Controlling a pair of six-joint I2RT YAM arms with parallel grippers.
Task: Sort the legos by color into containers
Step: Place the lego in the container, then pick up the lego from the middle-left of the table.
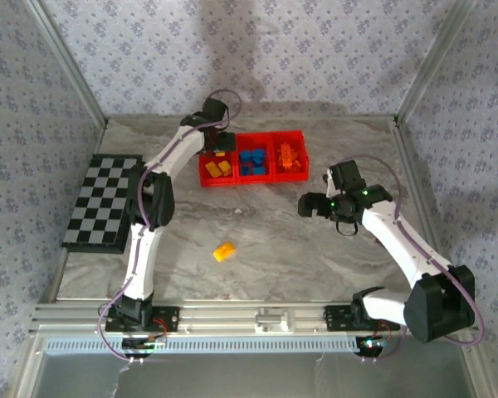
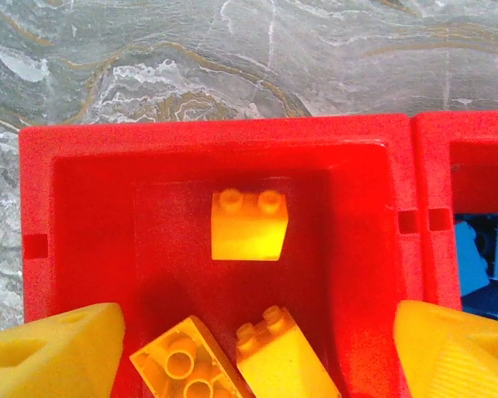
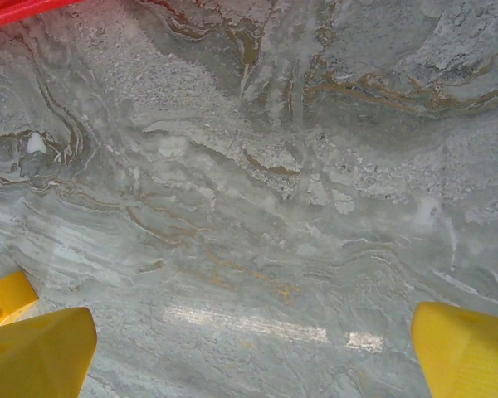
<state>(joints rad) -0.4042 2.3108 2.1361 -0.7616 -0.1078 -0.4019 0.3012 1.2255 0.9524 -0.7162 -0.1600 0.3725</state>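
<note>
The containers are three red bins [image 1: 253,157] joined in a row at the back of the table. My left gripper [image 1: 218,149] hangs over the left bin [image 2: 83,149], open, its yellow fingers [image 2: 54,352] wide apart with nothing held. Three yellow legos lie on that bin's floor: one [image 2: 249,225] at the middle, two [image 2: 187,365] [image 2: 286,356] nearer the fingers. Blue legos [image 1: 251,162] fill the middle bin and orange ones [image 1: 289,157] the right. One yellow lego [image 1: 224,251] lies on the table, seen also at the right wrist view's left edge [image 3: 4,300]. My right gripper [image 1: 311,203] is open over bare table.
A black-and-white checkered board [image 1: 104,201] lies at the table's left side. Patterned walls and metal frame posts close in the back and sides. A corner of the red bins [image 3: 17,10] shows at the top left of the right wrist view.
</note>
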